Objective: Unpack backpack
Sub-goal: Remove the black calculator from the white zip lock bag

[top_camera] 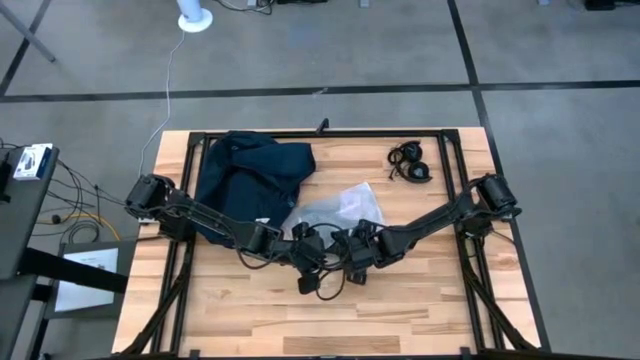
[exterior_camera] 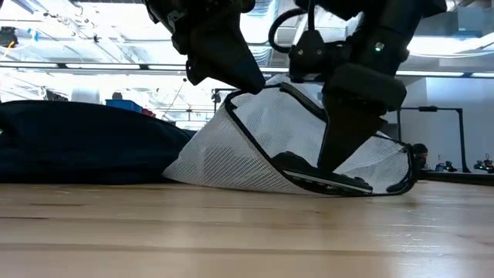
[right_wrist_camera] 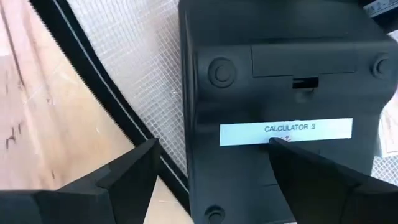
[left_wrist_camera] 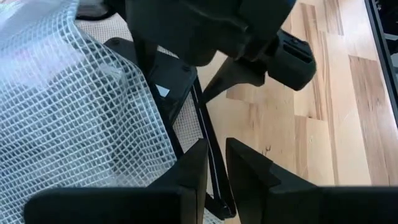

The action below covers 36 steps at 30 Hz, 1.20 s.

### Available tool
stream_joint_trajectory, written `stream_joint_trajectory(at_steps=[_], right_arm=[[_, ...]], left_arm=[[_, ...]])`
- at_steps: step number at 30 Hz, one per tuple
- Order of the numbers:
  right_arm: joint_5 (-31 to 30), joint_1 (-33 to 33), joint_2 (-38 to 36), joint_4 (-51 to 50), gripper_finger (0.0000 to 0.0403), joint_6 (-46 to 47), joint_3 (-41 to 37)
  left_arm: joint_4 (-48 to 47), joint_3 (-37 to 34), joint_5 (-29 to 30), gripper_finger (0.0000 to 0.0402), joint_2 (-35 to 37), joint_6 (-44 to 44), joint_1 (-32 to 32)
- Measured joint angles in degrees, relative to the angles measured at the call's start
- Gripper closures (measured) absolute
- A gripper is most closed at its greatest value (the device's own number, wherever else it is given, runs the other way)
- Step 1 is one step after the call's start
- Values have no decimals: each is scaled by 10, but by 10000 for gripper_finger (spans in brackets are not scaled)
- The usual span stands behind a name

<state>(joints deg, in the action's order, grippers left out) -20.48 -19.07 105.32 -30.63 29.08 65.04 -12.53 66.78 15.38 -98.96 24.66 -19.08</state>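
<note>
Meeting at the middle of the counter, both arms are working a clear mesh pouch that lies just beside the backpack. The backpack itself sits slumped at the far left part of the counter, behind the left arm, with the pouch touching its near right edge.

Left gripper first: fingers narrow, pinched on the pouch's black zipper edge, and in the low view that edge is lifted into a peak. Right gripper now: fingers spread wide, straddling a black calculator lying back-up with a white label reading "CALCULATOR 3". I judge it is not yet clamped, since one finger sits clear of the case's side.

The relation that counts: the calculator lies straight ahead of the right gripper, at the pouch's mouth, long axis running away along the fingers. The right arm is the nearer one; the left only holds the mouth open. A black cable bundle rests well apart at the far right.
</note>
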Motion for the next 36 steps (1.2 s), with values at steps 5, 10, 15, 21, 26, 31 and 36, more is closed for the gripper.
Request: stream_joint_trajectory(at_steps=[5, 10, 15, 21, 26, 31, 36], right_arm=[[-38, 12, 0, -4, 110, -9, 0], [-13, 31, 0, -2, 110, -22, 0], [-7, 48, 0, -1, 110, -26, 0], [32, 55, 0, 0, 110, -25, 0], [15, 44, 0, -6, 110, -53, 0], [-17, 57, 0, -5, 110, -56, 0], [-15, 69, 0, -2, 112, -56, 0]], left_arm=[[0, 0, 1, 356, 0, -2, 0], [0, 0, 2, 356, 0, -3, 0], [0, 0, 8, 356, 0, -15, 0], [-1, 0, 18, 356, 0, -17, 0], [-1, 0, 17, 356, 0, -27, 0], [-1, 0, 20, 356, 0, -27, 1], [-1, 0, 21, 356, 0, -33, 1]])
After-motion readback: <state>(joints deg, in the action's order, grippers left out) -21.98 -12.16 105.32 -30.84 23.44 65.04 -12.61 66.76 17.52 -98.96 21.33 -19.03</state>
